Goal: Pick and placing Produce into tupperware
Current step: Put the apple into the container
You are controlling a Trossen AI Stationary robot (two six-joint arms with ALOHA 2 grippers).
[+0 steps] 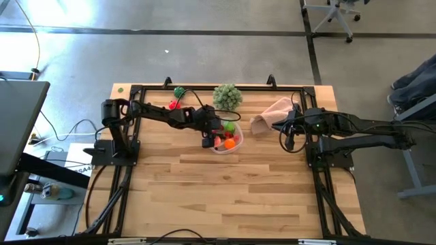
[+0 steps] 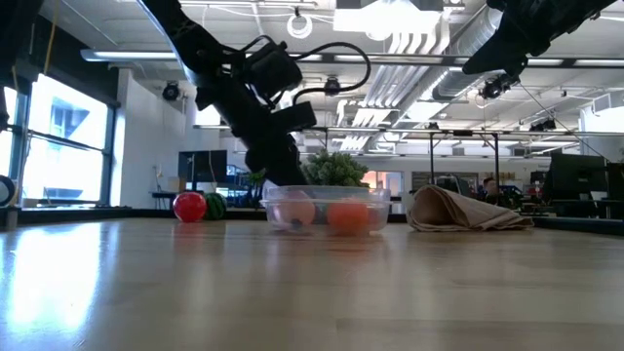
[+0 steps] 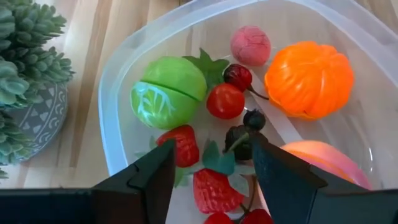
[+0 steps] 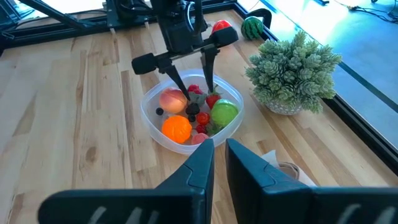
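The clear round tupperware (image 1: 235, 148) stands mid-table. It holds produce: an orange (image 3: 309, 78), a bright green piece (image 3: 168, 92), a small red tomato (image 3: 225, 101), a pink ball (image 3: 250, 45), a peach (image 3: 323, 163), strawberries (image 3: 214, 190) and dark berries (image 3: 245, 134). My left gripper (image 3: 211, 155) hangs open inside the rim (image 4: 149, 118), slanting down, its fingers either side of the strawberries and berries, with nothing between them. A red piece (image 2: 190, 206) and a dark green piece (image 2: 214, 205) lie on the table at the far left. My right gripper (image 4: 221, 149) waits shut, raised at the right.
A pale green leafy ball in a grey pot (image 1: 227, 96) stands just beyond the tupperware. A pink cloth (image 1: 272, 114) lies crumpled to its right, near my right arm. A black frame (image 1: 204, 88) runs along the table's far edge. Bare wood fills the near half.
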